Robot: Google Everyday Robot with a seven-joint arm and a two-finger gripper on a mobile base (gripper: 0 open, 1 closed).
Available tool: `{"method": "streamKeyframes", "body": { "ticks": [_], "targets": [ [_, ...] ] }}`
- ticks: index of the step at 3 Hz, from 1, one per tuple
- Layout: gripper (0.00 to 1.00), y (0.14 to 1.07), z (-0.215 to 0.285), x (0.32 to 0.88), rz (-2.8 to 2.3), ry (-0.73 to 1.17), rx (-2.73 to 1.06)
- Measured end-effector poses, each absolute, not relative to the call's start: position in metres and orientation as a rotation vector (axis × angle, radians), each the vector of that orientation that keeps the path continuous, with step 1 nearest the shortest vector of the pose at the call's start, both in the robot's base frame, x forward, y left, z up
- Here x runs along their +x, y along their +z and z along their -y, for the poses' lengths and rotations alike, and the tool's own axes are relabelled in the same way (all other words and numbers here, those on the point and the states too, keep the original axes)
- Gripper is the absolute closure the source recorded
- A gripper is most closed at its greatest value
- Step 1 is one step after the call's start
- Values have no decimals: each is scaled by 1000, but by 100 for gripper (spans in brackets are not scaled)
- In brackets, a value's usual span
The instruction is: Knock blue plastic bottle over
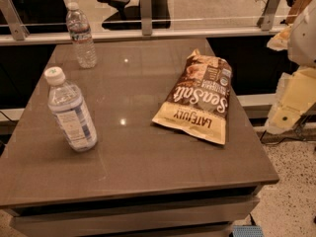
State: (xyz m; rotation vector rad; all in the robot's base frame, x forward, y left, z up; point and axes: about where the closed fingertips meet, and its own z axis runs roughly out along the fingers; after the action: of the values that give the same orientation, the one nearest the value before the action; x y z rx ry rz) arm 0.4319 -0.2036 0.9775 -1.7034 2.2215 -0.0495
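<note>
The blue plastic bottle point(72, 113) stands upright on the left side of the brown table point(148, 162). It is stout and clear, with a white cap and a pale blue-and-white label. My gripper point(290, 105) shows as cream-coloured parts at the right edge of the view, off the table's right side. It is far from the bottle and touches nothing on the table.
A slimmer clear bottle point(81, 36) with a dark label band stands at the table's back left corner. A brown chip bag point(197, 100) lies flat right of the table's centre, between my gripper and the blue bottle. A glass railing point(145, 14) runs behind the table.
</note>
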Motion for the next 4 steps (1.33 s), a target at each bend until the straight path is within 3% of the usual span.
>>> {"method": "streamKeyframes", "body": {
  "ticks": [4],
  "targets": [
    [0, 916, 34, 402, -1820, 634, -1440]
  ]
}}
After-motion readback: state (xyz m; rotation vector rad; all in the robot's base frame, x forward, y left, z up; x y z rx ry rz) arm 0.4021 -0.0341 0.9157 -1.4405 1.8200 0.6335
